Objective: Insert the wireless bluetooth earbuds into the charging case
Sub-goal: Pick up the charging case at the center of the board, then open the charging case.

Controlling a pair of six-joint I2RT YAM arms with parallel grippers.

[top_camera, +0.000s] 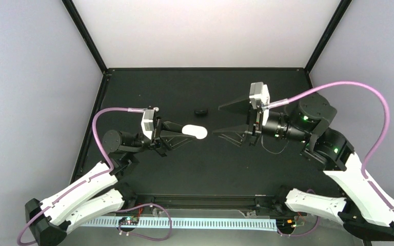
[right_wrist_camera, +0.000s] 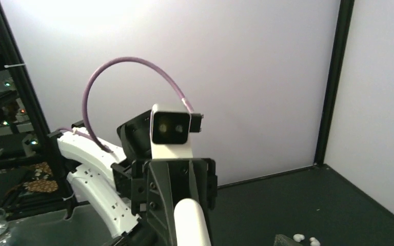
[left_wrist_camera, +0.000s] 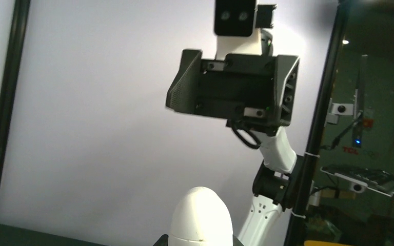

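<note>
My left gripper (top_camera: pixel 186 132) is shut on the charging case (top_camera: pixel 195 131), a smooth white oval held off the table with its rounded end pointing at the right arm. In the left wrist view the case (left_wrist_camera: pixel 201 218) rises from the bottom edge. The right wrist view shows it end-on (right_wrist_camera: pixel 191 221) between the left fingers. My right gripper (top_camera: pixel 217 120) stands wide open just right of the case, nothing between its fingers. The two earbuds (right_wrist_camera: pixel 306 238), tiny and white, lie on the black table behind the left gripper. They show only partly in the top view.
A small dark oval object (top_camera: pixel 201 111) lies on the black table (top_camera: pixel 205 164) behind the case. Black frame posts and pale walls enclose the table on three sides. The right arm's open jaws (left_wrist_camera: pixel 234 91) face the left wrist camera.
</note>
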